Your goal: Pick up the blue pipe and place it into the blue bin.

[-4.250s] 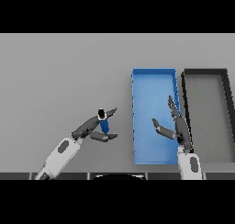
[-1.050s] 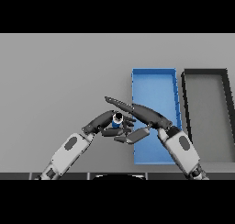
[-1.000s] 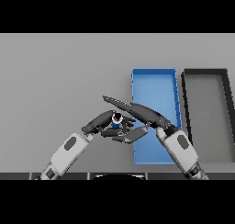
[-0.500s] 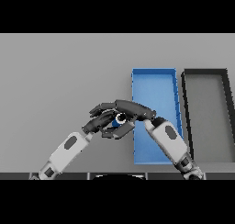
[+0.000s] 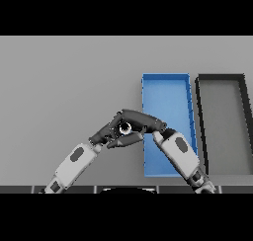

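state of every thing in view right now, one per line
small blue pipe: held between both hands, just left of the bin, mostly hidden
blue rectangular bin: nothing visible inside
dark grey rectangular bin: nothing visible inside
left hand: curled on pipe
right hand: fingers over pipe

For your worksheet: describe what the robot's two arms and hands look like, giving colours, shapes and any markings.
Each forearm is a rounded white shell with a dark grey oval mark on top and grey at the joints. The left hand and right hand are dark, almost black, with slim fingers and a thumb. No cables show.
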`<move>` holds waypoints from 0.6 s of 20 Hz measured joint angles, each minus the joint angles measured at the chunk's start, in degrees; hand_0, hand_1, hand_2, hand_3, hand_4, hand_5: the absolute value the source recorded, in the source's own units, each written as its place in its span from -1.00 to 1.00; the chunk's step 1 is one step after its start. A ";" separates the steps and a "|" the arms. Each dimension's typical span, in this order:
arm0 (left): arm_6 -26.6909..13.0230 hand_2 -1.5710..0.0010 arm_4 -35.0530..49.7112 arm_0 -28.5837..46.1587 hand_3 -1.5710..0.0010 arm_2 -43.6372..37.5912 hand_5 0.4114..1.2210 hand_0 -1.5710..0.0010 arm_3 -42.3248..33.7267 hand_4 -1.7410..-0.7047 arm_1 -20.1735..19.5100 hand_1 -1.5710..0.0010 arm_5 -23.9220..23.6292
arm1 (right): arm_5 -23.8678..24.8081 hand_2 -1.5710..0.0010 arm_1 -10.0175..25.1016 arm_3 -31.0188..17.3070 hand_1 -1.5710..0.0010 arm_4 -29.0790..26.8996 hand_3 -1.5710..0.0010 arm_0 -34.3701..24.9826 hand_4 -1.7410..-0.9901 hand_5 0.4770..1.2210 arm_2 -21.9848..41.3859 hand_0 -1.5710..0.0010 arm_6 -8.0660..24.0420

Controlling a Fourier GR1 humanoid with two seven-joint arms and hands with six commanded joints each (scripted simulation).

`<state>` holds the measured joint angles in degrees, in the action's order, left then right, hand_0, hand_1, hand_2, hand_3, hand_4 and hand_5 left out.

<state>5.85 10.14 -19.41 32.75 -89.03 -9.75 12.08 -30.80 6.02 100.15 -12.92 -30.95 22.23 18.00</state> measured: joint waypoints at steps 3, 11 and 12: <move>2.25 -0.94 -0.86 -1.34 0.36 0.61 0.99 -0.91 1.10 -0.99 -1.80 -0.73 -0.12 | -1.21 -0.94 -1.01 1.26 -0.94 1.15 -0.92 1.42 -0.29 0.81 -0.11 -0.94 1.43; 0.66 0.57 -2.89 -2.54 0.83 2.36 0.74 0.49 1.56 0.33 -4.39 0.58 4.64 | -4.85 -0.99 -5.75 2.60 -0.99 2.33 -0.99 3.47 -0.31 0.97 -2.15 -0.99 4.73; 1.25 0.66 -3.39 -2.24 0.86 2.31 0.56 0.59 1.30 0.44 -4.25 0.67 4.52 | -4.98 -0.99 -6.42 3.13 -0.99 2.37 -0.99 3.64 -0.31 0.98 -2.55 -0.99 5.23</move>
<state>7.11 6.75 -21.64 35.06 -87.73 -14.00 16.60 -35.78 -0.40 103.28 -10.54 -27.31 19.69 23.23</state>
